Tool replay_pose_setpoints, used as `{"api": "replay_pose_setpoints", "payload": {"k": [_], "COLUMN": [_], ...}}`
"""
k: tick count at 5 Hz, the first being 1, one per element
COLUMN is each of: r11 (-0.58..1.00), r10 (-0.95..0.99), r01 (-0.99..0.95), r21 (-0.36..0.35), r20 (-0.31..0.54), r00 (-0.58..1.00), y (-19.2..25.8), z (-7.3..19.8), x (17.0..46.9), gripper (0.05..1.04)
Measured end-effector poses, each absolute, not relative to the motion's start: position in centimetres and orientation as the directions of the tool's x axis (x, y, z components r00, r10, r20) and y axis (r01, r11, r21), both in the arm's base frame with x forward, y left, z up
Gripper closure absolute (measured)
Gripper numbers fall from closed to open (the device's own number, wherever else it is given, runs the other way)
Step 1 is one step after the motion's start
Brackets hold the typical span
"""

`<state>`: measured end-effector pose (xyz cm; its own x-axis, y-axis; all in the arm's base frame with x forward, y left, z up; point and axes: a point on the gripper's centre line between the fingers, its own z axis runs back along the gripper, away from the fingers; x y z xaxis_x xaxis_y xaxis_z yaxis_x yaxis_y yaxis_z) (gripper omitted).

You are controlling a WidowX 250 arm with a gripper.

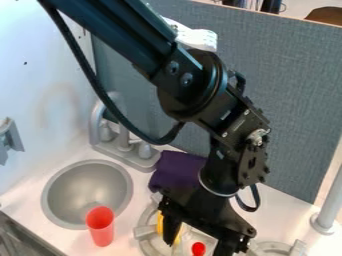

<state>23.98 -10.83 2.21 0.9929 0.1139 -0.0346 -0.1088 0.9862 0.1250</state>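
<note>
Jaws of the black gripper (198,242): one pair, hung over the grey burner (148,215) to the right of the sink, parted and grasping nothing that can be made out.

Red thing (198,248): small, rounded, well to the right of the sink. In view it lies in the gap between the jaws, nearer the right-hand one – whether level with the tips or below them, cannot tell. Long axis likewise uncertain, so no clear line to set the jaws across.

Yellow thing (160,223): right of the sink, on the sink side of the jaws, partly behind the left-hand one. Its visible part is narrow, its long axis seeming to run roughly along that jaw; full outline hidden.

Arm (194,85): one, black, descending from above the sink to a wrist on its right.

Purple cloth (175,169): folded or bunched on the counter (128,239), right of the sink towards its faucet side.

Red cup (101,227): apparently upright, mouth up, just beside the sink at its near right rim.

Sink (87,187): round, grey; landmark for all entries. Faucet (122,140): grey, behind the sink.

Second burner (272,246): farther right of the sink, beyond the jaws.
</note>
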Motion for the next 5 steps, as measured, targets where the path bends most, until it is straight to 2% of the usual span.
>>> {"api": "replay_pose_setpoints", "payload": {"k": [2,3,5], "r11": [0.990,0.988,0.986], "r10": [0.072,0.048,-0.008], "r01": [-0.067,-0.041,0.026], "r21": [0.122,0.148,0.164], "r20": [-0.041,-0.044,-0.106], "r00": [0.997,0.998,0.994], "y": [-10.9,-10.5,-10.8], "z": [1.4,0.9,-1.9], "x": [24.0,24.1,24.4], "gripper": [0.079,0.079,0.079]}}
